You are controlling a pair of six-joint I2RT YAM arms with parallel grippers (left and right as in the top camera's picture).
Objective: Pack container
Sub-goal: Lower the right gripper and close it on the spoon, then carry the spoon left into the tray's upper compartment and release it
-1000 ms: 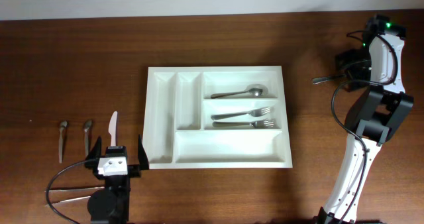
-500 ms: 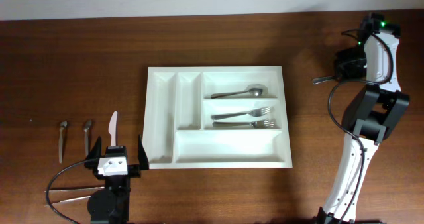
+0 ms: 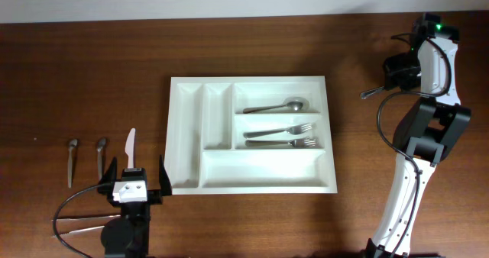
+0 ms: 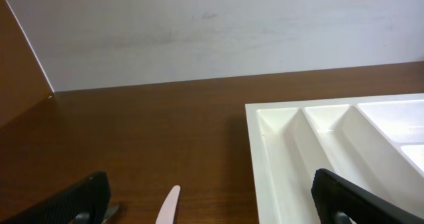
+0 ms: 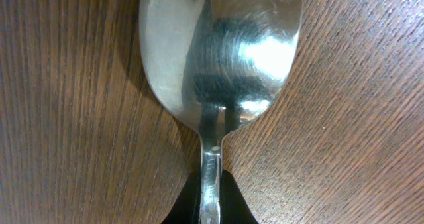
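Note:
The container (image 3: 177,136), a white compartment tray, lies mid-table with a spoon (image 3: 276,106) and two forks (image 3: 279,130) in its crosswise compartments. At the far right, my right gripper (image 3: 396,81) is shut on the handle of another metal spoon (image 3: 369,93). In the right wrist view the black fingers pinch the handle at my right gripper (image 5: 211,199), and the spoon's bowl (image 5: 222,45) rests against the wood. My left gripper (image 3: 136,178) stands open at the front left, by the tray's corner. A white knife (image 3: 131,146) lies just ahead of it. The left wrist view shows the knife's tip (image 4: 169,207) and the container's rim (image 4: 255,151), with my left gripper (image 4: 209,187) wide apart.
Two small metal spoons (image 3: 72,160) (image 3: 100,155) lie on the table at the far left. Thin metal pieces (image 3: 76,226) lie beside the left arm's base. A white wall (image 4: 212,32) runs along the table's back edge.
The right gripper has shut on the spoon's handle and its arm has shifted slightly to the left. The left arm has not moved.

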